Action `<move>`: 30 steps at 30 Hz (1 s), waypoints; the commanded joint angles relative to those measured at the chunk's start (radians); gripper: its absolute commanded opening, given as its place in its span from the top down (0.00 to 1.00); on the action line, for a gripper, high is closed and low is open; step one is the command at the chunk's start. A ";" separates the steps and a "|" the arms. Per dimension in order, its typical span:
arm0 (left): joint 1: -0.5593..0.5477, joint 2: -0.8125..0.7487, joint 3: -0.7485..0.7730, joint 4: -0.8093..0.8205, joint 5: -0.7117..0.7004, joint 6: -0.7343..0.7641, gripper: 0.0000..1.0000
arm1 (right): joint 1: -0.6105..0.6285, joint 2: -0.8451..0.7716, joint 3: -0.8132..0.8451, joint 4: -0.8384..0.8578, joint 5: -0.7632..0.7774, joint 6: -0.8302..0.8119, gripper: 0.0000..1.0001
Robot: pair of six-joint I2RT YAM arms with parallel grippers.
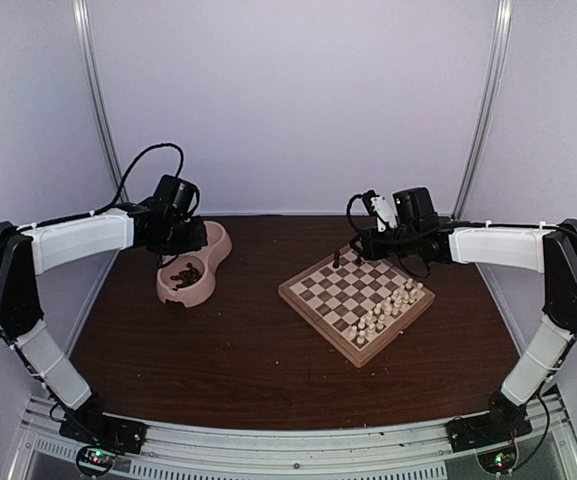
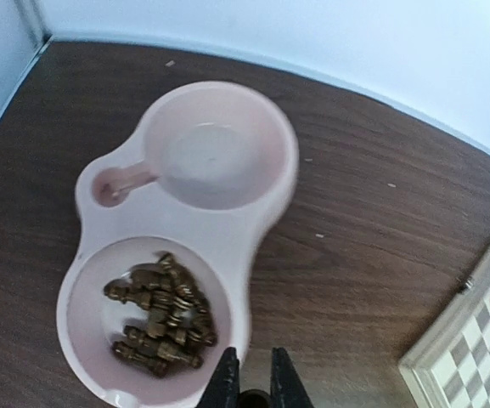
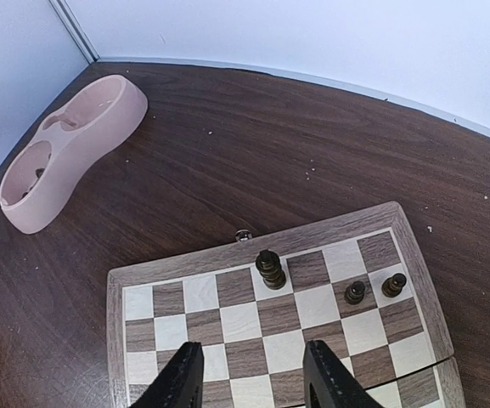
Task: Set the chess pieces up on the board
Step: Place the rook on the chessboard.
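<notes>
Three of the chess pieces (image 3: 270, 269) stand on the board (image 3: 185, 268), one tall and two small, along its far edge. Most of the other dark ones I can see are a heap (image 2: 160, 319) in the near compartment of the pink double bowl (image 2: 228, 225), over on the left of the desk (image 2: 380, 238). The far compartment looks bare.

The bit that matters for my next grab is that the heap sits left of the left end effector (image 2: 255, 378) and a touch farther away. The tips hang by that compartment's right rim, so I reckon it needs a small nudge left and then down. The fingers are parted by only a narrow slit with a dark piece in it, so I'd widen them first. The pieces lie tumbled on their sides with no single long axis to line up on, though a lot of them run roughly left-right. I'd pick one at the edge of the pile.

The left arm is clearly the nearer one. The right end effector (image 3: 253, 361) hovers over the board, well apart from the bowl, fingers partly open and carrying nothing.

The pale chessmen (image 1: 388, 310) fill the board's near-right side. The desk is dark wood grain with a few pale specks, boxed in by plain light walls (image 1: 298, 100). The bowl's smooth curved inside could let a piece skid away from the fingers.
</notes>
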 commanded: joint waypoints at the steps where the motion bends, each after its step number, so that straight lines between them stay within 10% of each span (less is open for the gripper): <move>1: -0.108 -0.120 -0.087 0.273 0.087 0.264 0.94 | 0.006 -0.046 -0.023 0.024 -0.009 0.008 0.58; 10: -0.186 0.020 -0.093 0.580 0.556 0.268 0.93 | 0.006 -0.066 -0.043 0.053 -0.012 0.016 0.57; 30: -0.350 0.457 0.043 0.820 0.578 0.398 0.93 | 0.005 -0.125 -0.138 0.088 0.047 0.017 0.58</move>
